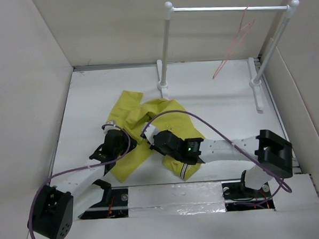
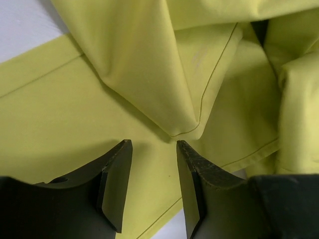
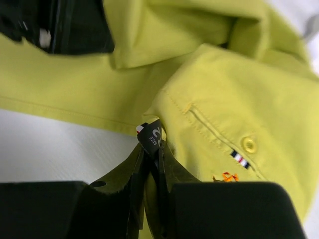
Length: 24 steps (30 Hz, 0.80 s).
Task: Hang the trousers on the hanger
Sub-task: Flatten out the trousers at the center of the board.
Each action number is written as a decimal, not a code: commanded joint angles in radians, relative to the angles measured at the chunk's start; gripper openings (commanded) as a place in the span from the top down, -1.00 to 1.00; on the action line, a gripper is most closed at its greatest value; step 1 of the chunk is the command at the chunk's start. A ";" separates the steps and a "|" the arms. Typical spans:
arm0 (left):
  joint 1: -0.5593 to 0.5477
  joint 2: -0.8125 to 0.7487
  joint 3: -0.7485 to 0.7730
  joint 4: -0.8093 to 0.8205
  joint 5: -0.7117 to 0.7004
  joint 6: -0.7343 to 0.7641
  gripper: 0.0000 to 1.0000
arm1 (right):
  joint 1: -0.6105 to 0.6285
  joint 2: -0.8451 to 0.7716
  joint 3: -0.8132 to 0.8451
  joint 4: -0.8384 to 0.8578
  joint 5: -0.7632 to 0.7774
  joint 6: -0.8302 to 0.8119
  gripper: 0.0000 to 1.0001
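1. Top external view: trousers [image 1: 164, 111] lie crumpled mid-table. The heap's long axis runs diagonally from far left to near right, and a striped edge shows at the near end.
2. Right wrist view: right gripper [image 3: 151, 149] is clamped shut on the trousers' edge, right at the black size label [image 3: 153, 137]. The button, pocket seam and orange logo sit just to its right, so this is probably the waist.
3. Left wrist view: left gripper [image 2: 153, 164] has its jaws apart with nothing between them. It hovers low over a folded flap of yellow cloth; contact can't be told.
4. Hanger [image 1: 233, 46] hangs tilted from the rail [image 1: 223, 9] at the far right, well apart from the trousers and up off the table [image 1: 94, 91].
5. Key relation: from both grippers the hanger lies away and to the right, and the right arm is nearer to it.
6. Judgement: the left gripper probably needs its own hold first. The cloth then has to be lifted and carried far-right with its long axis hanging down.
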 commanded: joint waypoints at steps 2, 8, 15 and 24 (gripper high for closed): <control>-0.062 0.101 0.084 0.049 0.040 0.057 0.22 | -0.024 -0.144 -0.016 -0.026 0.110 0.018 1.00; -0.154 0.173 0.121 0.057 -0.032 0.062 0.13 | -0.130 -0.352 -0.093 -0.098 0.218 0.089 1.00; -0.379 0.268 0.254 0.022 -0.233 0.094 -0.07 | -0.327 -0.540 -0.183 -0.109 0.242 0.169 1.00; -0.470 0.535 0.420 0.029 -0.403 0.129 -0.23 | -0.535 -0.629 -0.239 -0.092 0.165 0.189 1.00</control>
